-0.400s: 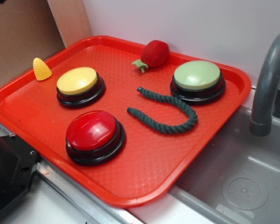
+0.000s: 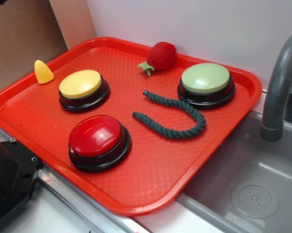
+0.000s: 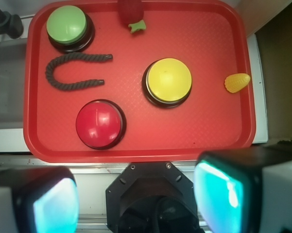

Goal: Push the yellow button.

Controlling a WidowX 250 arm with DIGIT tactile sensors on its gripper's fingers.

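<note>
Red tray beside grey sink. Yellow button sits on tray, between corn toy and rope, behind red button. Gripper high above, fingers spread, empty. Best approach: descend centred on dome, press straight down.

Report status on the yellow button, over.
Claw open, high above the tray's near edge. Yellow button untouched, top clear. Red button beside it, corn toy off to the side; nothing blocking.
</note>
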